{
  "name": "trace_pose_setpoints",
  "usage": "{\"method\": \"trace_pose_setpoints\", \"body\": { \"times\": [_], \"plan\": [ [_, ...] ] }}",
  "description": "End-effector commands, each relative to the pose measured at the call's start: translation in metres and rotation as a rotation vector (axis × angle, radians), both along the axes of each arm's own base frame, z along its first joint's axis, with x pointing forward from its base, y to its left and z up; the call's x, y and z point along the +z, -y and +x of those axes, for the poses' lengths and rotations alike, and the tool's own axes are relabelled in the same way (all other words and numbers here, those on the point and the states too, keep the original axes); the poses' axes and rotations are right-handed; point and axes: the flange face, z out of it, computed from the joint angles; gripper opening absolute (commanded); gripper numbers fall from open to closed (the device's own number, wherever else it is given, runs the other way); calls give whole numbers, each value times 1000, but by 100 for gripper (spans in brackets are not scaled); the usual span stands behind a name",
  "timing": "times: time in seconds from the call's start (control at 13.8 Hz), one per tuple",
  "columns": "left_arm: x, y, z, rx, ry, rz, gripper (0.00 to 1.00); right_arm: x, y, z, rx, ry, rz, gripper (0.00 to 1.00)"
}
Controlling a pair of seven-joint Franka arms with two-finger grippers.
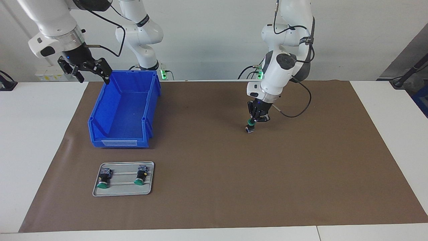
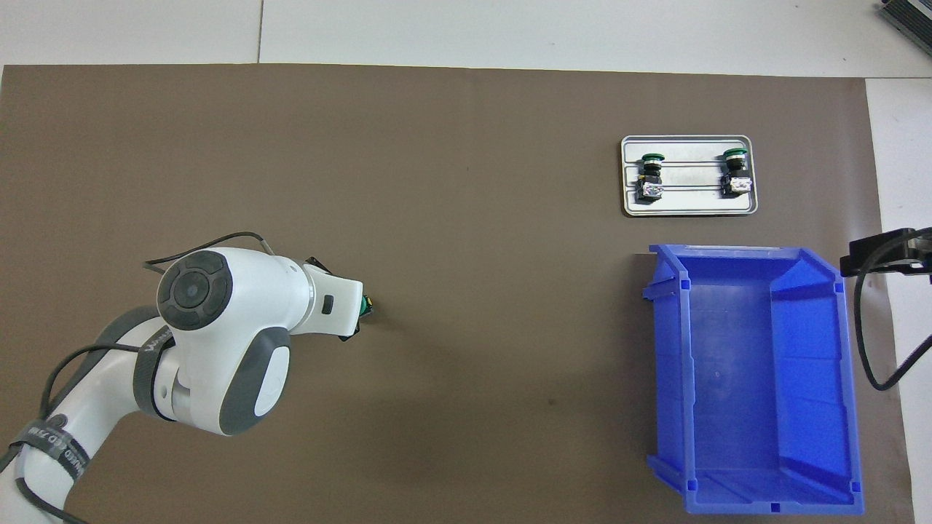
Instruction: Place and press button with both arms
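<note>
The button (image 1: 250,127) is being seen, green cap up, under the left tool (image 1: 254,121), whose shut fingers are on top of it, toward the left arm's end of the surface (image 1: 394,110), and whether its base is touching the brown mat (image 1: 214,187) cannot be told. The right tool (image 1: 87,69) is being held up in the air with its fingers apart, over the tray-side end of the blue bin (image 1: 100,134). Two more buttons are being seen lying on the grey tray (image 1: 122,191), farther from the robots than the bin
</note>
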Motion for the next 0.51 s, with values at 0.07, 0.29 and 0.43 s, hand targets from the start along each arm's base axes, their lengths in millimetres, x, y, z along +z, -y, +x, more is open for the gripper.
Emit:
{"method": "trace_pose_setpoints", "body": {
  "times": [0.07, 0.29, 0.43],
  "plan": [
    [14, -22, 4, 160, -41, 18, 0, 5, -5, -1, 26, 37, -9, 100],
    [23, -63, 14, 292, -102, 32, 0, 6, -12, -1, 11, 45, -14, 100],
    [34, -97, 22, 401, -101, 29, 18, 4, -15, 1, 19, 45, -10, 100]
  ]
}}
